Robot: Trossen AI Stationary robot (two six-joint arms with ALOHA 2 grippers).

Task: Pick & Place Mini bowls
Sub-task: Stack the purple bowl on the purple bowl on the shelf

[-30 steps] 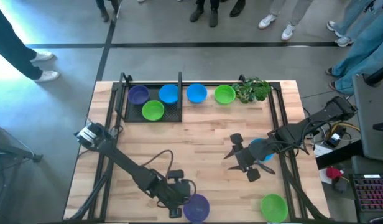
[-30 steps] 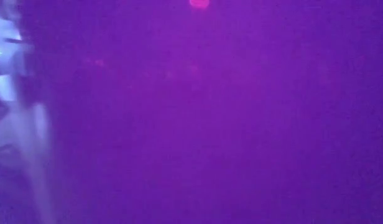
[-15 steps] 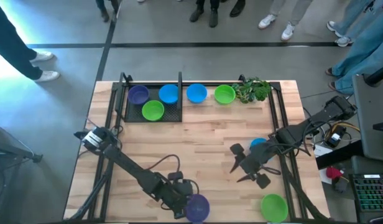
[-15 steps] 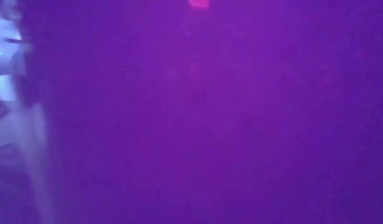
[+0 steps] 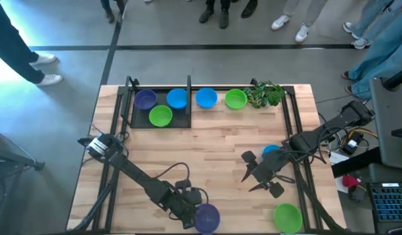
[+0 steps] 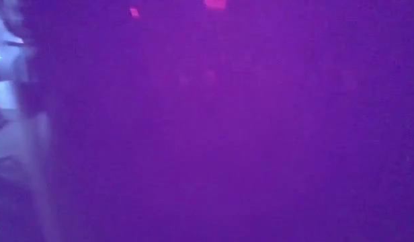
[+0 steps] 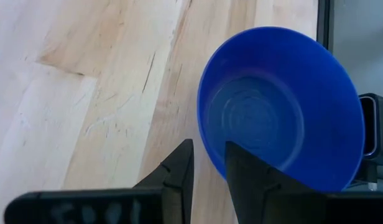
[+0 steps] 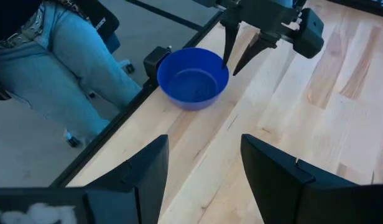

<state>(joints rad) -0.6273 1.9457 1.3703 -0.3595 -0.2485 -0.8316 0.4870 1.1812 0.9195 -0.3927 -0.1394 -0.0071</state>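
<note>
A purple mini bowl (image 5: 207, 217) stands upright at the table's near edge, and its wall (image 6: 227, 134) fills the low view. My left gripper (image 7: 209, 171) is open astride its rim, one finger inside and one outside; the right wrist view shows it (image 8: 232, 65) slanting down from above. My right gripper (image 5: 260, 176) hangs open above the table, right of centre, with nothing between its fingers. A blue mini bowl (image 5: 271, 151) sits partly hidden under the right arm. A green mini bowl (image 5: 287, 217) stands at the near right. My left gripper stands over the bowl's rim (image 7: 207, 146) on the side toward the table's middle, one finger (image 7: 247, 177) inside the bowl and the other (image 7: 179, 171) outside. Whether either finger touches the wall I cannot tell. The bowl rests on the table.
At the far edge a black tray (image 5: 181, 119) holds a purple, a blue and a green bowl. Beside it stand a blue bowl (image 5: 206, 98), a green bowl (image 5: 235, 99) and a leafy sprig (image 5: 266, 94). People stand beyond the table. Bare wood lies in the middle.
My right gripper has swung a little toward the near edge, covering more of the blue bowl under its arm, and has then kept still. The bowls have stayed where they were.
</note>
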